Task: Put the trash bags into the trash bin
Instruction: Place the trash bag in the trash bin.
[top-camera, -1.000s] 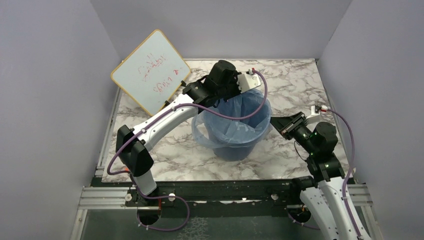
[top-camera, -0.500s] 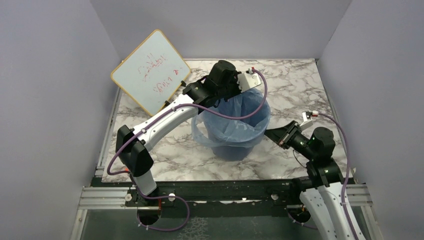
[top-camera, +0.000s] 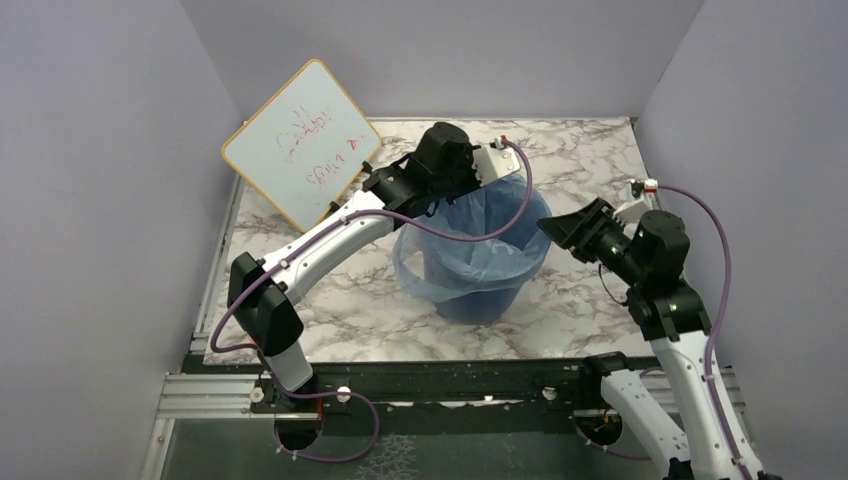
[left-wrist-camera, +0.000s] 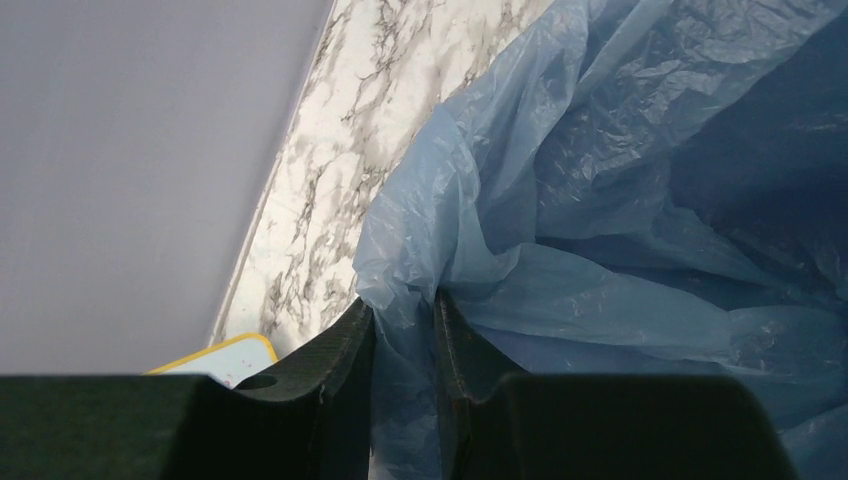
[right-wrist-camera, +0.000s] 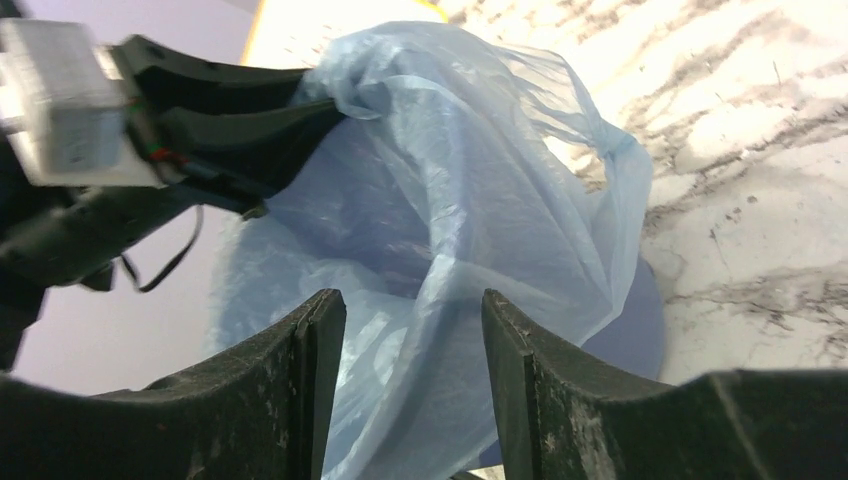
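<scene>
The trash bin (top-camera: 478, 298) is a blue bucket standing mid-table, and the light-blue trash bag (top-camera: 470, 250) lines it, its edge spilling over the rim. My left gripper (top-camera: 447, 200) sits at the far rim, shut on a bunched fold of the bag (left-wrist-camera: 600, 200); the pinch shows at the left gripper (left-wrist-camera: 403, 305). My right gripper (top-camera: 553, 228) hovers at the bin's right rim. In its wrist view the right gripper (right-wrist-camera: 412, 297) is open, with a loose fold of the bag (right-wrist-camera: 480, 170) between the fingers, not pinched. The bin's wall (right-wrist-camera: 635, 330) shows beneath.
A white board with red writing (top-camera: 303, 143) leans at the back left of the marble table (top-camera: 600, 160); its yellow corner (left-wrist-camera: 225, 360) shows behind my left fingers. Grey walls close in on the left, back and right.
My right gripper has opened at the bin's right rim. The bag's edge now hangs further over that side. The left gripper has held its grip.
</scene>
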